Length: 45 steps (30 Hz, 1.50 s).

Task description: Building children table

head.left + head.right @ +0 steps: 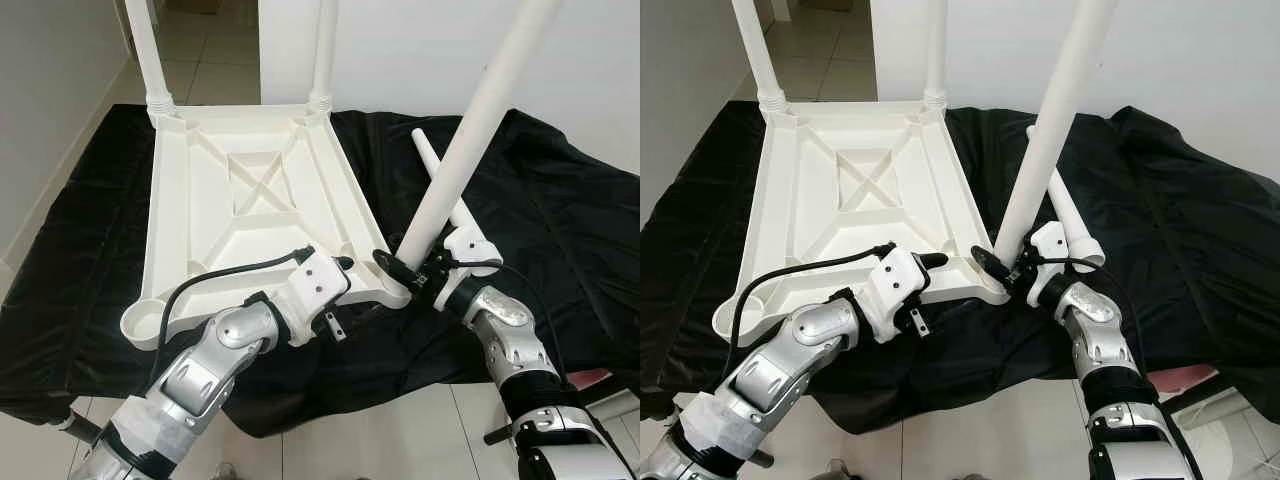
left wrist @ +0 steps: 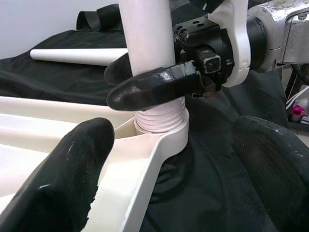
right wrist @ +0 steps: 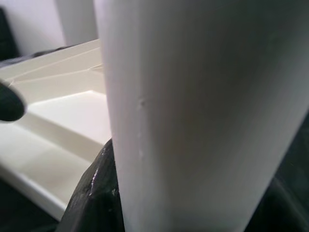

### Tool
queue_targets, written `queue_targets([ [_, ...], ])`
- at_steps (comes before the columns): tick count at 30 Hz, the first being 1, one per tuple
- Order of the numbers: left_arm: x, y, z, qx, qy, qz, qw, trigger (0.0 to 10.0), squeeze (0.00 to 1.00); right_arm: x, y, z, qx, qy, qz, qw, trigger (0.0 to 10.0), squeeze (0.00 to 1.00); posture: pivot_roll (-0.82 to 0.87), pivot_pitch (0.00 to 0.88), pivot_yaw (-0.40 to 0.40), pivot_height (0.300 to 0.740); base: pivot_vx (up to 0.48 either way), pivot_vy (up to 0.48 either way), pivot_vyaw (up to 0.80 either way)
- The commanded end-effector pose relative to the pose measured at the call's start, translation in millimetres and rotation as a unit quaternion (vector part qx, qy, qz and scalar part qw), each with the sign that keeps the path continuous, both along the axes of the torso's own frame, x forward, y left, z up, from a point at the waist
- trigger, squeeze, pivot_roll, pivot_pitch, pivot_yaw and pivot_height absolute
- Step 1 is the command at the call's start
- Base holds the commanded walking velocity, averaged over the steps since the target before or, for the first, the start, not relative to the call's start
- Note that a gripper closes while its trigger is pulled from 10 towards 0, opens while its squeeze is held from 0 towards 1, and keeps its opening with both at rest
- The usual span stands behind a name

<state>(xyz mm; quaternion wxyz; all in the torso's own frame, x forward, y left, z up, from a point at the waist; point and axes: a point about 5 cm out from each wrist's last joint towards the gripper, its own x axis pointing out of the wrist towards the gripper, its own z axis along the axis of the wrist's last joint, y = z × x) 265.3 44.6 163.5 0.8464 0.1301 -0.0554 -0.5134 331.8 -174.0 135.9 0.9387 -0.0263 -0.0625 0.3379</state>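
Black cloth (image 1: 560, 200) covers the work surface, spread wide and wrinkled, hanging over the near edge above pale floor tiles (image 1: 420, 440). On it lies the white plastic children's tabletop (image 1: 245, 200), upside down, ribbed underside facing up with an X-brace in the central panel. Two table legs (image 1: 150, 50) stand upright in the far corner sockets, threaded collars seated at the tabletop. A third leg (image 1: 470, 130) rises from the near right corner socket (image 2: 166, 137), tilted toward the right; in the left wrist view its threaded end sits in the socket ring with threads still showing above the rim. A fourth, loose leg (image 1: 440, 185) lies flat on the cloth just beyond the right gripper, partly hidden behind the tilted leg. The near left corner socket (image 1: 140, 325) is an open ring. Right gripper (image 1: 405, 268) is clamped around the base of the tilted leg just above the socket, black fingers (image 2: 149, 87) wrapped on the white tube. Left gripper (image 1: 345, 265) sits at the tabletop's near edge beside that same corner, fingers spread wide with one over the tabletop rim and one over the cloth, gripping nothing.
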Motion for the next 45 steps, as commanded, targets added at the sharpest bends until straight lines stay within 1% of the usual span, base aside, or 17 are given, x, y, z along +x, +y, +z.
queue_targets([
  [1,-4.3,-5.3,2.9,0.018,-0.002,-0.059,0.998,10.0,0.00,-0.4,-3.1,-6.9,0.018,0.027,-0.026,0.999,10.0,0.00,0.00,0.061,-0.077,0.740,0.000,0.000,0.00],
  [4,-3.4,-4.4,3.2,0.018,-0.001,-0.056,0.998,10.0,0.00,0.0,0.3,-7.2,0.015,0.027,-0.037,0.999,10.0,0.00,-0.01,0.063,-0.072,0.740,0.000,0.000,0.00],
  [8,-2.8,-2.5,1.8,0.020,0.004,-0.056,0.998,10.0,0.00,-2.7,1.2,-13.7,0.011,0.022,-0.095,0.995,10.0,0.00,-0.01,0.066,-0.071,0.740,0.000,0.000,0.00],
  [13,-2.8,-1.7,1.1,0.022,0.007,-0.057,0.998,10.0,0.00,-7.1,3.8,-17.5,0.011,0.017,-0.127,0.992,10.0,0.00,-0.02,0.069,-0.063,0.740,0.000,0.000,0.00],
  [16,-2.5,-1.5,-0.2,0.024,0.009,-0.059,0.998,10.0,0.00,-10.6,10.4,-20.3,0.014,0.022,-0.178,0.984,10.0,0.00,-0.02,0.069,-0.052,0.740,0.000,0.000,0.00],
  [17,-2.3,-1.8,-0.4,0.025,0.010,-0.060,0.998,10.0,0.00,-11.2,10.3,-22.6,0.024,0.034,-0.220,0.975,10.0,0.00,-0.02,0.070,-0.051,0.740,0.000,0.000,0.00],
  [18,-2.3,-1.8,-0.4,0.025,0.010,-0.060,0.998,10.0,0.00,-11.2,10.3,-22.6,0.024,0.034,-0.220,0.975,10.0,0.00,-0.02,0.070,-0.051,0.740,0.000,0.000,0.00],
  [21,-1.9,-2.5,0.0,0.027,0.010,-0.064,0.998,10.0,0.00,-18.3,10.4,-25.9,0.031,0.047,-0.344,0.937,10.0,0.00,-0.03,0.073,-0.051,0.740,0.000,0.000,0.00],
  [23,-1.7,-2.8,-0.2,0.028,0.010,-0.064,0.998,10.0,0.00,-23.9,14.5,-26.4,0.044,0.049,-0.392,0.918,10.0,0.00,-0.03,0.074,-0.054,0.740,0.000,0.000,0.00],
  [25,-1.2,-3.1,-0.2,0.028,0.009,-0.063,0.998,10.0,0.00,-26.9,21.9,-27.4,0.064,0.057,-0.404,0.911,10.0,0.00,-0.03,0.074,-0.054,0.740,0.000,0.000,0.00],
  [26,-1.2,-3.1,-0.2,0.028,0.009,-0.063,0.998,10.0,0.00,-26.9,21.9,-27.4,0.064,0.057,-0.404,0.911,10.0,0.00,-0.03,0.074,-0.054,0.740,0.000,0.000,0.00],
  [28,-1.2,-3.9,0.2,0.026,0.009,-0.063,0.998,10.0,0.00,-29.5,38.0,-26.6,0.073,0.061,-0.388,0.917,10.0,0.00,-0.03,0.076,-0.052,0.740,0.000,0.000,0.00],
  [30,-1.5,-4.3,0.5,0.024,0.010,-0.062,0.998,10.0,0.00,-31.1,47.7,-26.1,0.078,0.065,-0.372,0.923,10.0,0.00,-0.03,0.074,-0.051,0.740,0.000,0.000,0.00],
  [37,-0.2,-4.7,0.0,0.030,0.007,-0.067,0.997,10.0,0.00,-32.2,51.0,-16.1,0.093,0.058,-0.359,0.927,10.0,0.00,-0.03,0.069,-0.049,0.740,0.000,0.000,0.00],
  [41,4.9,-1.1,3.0,0.032,0.001,-0.060,0.998,10.0,0.00,-32.3,54.0,-13.9,0.090,0.058,-0.355,0.929,10.0,0.00,-0.03,0.067,-0.049,0.740,0.000,0.000,0.00],
  [42,5.8,0.1,3.0,0.033,0.000,-0.058,0.998,10.0,0.00,-32.5,54.0,-13.0,0.090,0.056,-0.353,0.930,10.0,1.00,-0.03,0.066,-0.049,0.740,0.000,0.000,0.00],
  [45,6.2,0.7,2.6,0.034,0.000,-0.055,0.998,10.0,0.00,-33.0,53.3,-11.6,0.093,0.052,-0.346,0.932,10.0,1.00,-0.03,0.065,-0.050,0.740,0.000,0.000,0.00],
])
